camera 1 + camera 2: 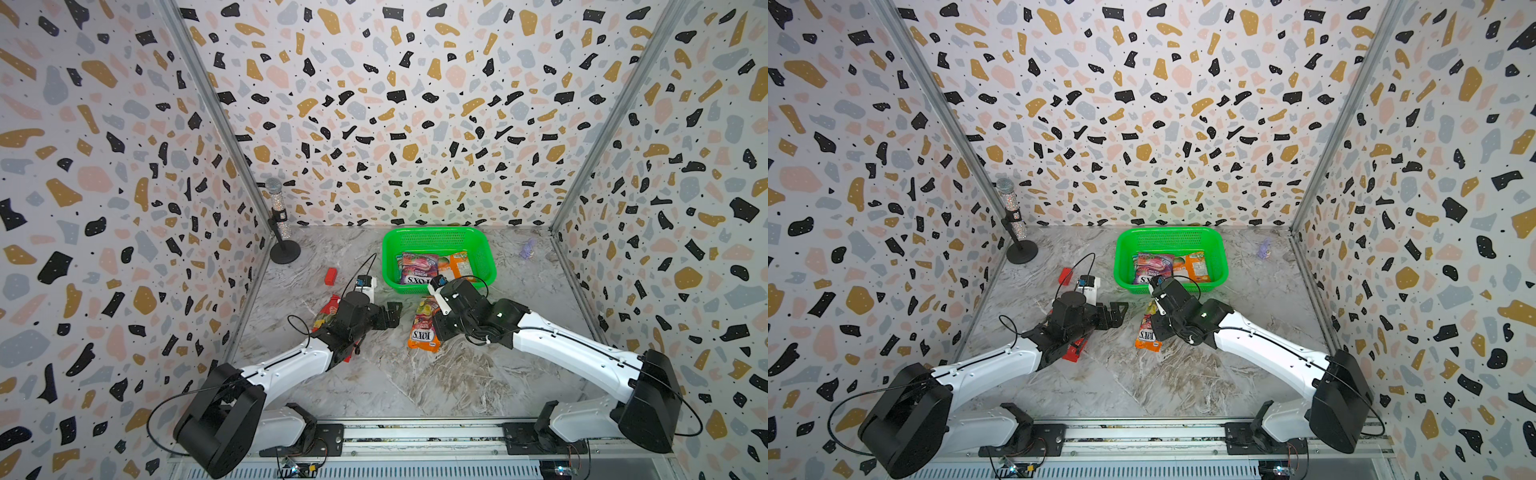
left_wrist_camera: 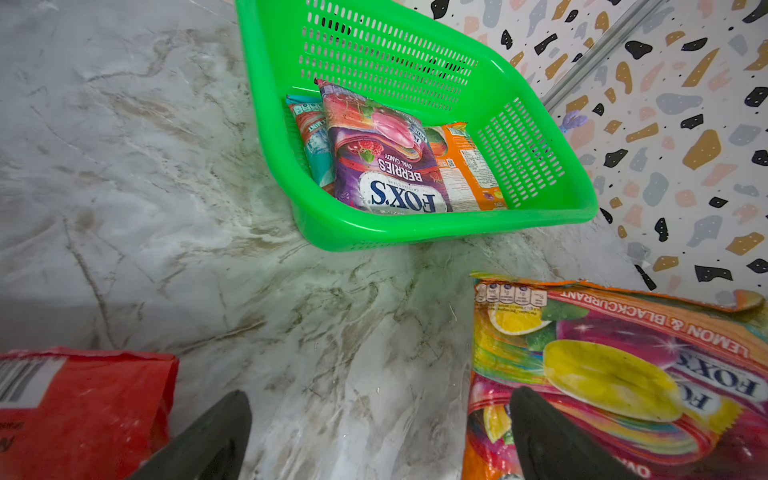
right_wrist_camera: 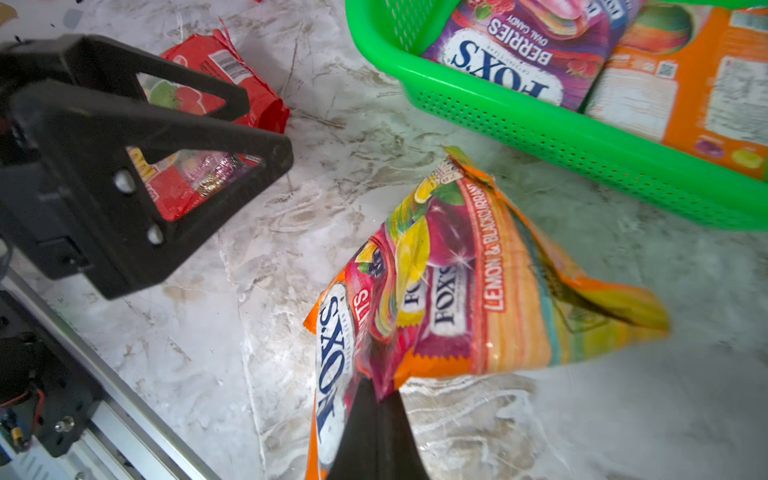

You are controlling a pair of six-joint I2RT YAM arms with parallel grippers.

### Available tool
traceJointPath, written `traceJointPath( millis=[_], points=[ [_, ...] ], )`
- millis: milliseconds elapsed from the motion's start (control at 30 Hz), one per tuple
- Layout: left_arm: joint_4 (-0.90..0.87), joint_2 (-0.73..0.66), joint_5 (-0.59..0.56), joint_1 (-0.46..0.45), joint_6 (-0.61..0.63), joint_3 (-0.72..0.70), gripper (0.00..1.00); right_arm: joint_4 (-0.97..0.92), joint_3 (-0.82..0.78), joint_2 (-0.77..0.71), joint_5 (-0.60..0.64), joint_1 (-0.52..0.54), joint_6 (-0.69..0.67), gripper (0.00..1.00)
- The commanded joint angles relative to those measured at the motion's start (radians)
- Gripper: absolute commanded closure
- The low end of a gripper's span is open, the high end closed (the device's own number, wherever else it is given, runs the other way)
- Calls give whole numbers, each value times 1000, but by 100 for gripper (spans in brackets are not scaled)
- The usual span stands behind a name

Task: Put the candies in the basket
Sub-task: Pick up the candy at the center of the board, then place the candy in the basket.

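Candies in basket: three. Purple Berries bag [image 1: 417, 268] on top, orange bag [image 1: 459, 266] beside it with the back side up, teal bag [image 2: 309, 133] tucked under the purple one's other side.
Candies on worktop: lemon-blackcurrant bag [image 3: 478, 257] just in front of the basket, tented up off the surface. Red bag [image 1: 328, 309] sits toward the left edge, partly under the left arm.
Basket [image 1: 432, 230]: green mesh, near the far edge, right of centre.
Right gripper [image 3: 376, 390]: jaws pressed together, pinching the lemon-blackcurrant bag's crumpled edge.
Left gripper [image 2: 380, 415]: jaws spread, nothing held, between the red bag and the lemon-blackcurrant bag.
Worktop [image 1: 415, 382]: grey-white marble print with brownish veins.
Room: terrazzo-print walls [image 1: 415, 104] on three sides, metal rail [image 1: 415, 436] along the near edge carrying both arm bases.
Extras: one red block [image 1: 331, 276] near the left edge, one glitter microphone [image 1: 279, 220] on a black stand in the far left corner, one lilac item [image 1: 528, 248] near the far right corner, too small to identify.
Count: bags five; basket one; grippers two.
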Motion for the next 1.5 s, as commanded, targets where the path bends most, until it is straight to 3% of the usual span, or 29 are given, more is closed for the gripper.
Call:
traceJointPath(
  millis=[0,300,567,833,1100,1467],
  points=[
    [49,1,-13,0,-9,20,0,-93,94,-69,118,-33,-72,100],
    [35,2,-74,0,-58,16,0,-209,340,32,134,-192,-142,100],
    [5,-25,-129,0,-54,12,0,-255,672,349,-30,-379,-206,100],
    [2,-42,-153,0,-65,0,0,-511,1210,734,-73,-396,-307,100],
    [-3,-48,-146,2,-65,4,0,-407,1016,764,-91,-475,-331,100],
    [-15,-59,-174,1,-43,1,0,-406,997,837,-33,-507,-347,100]
  ],
)
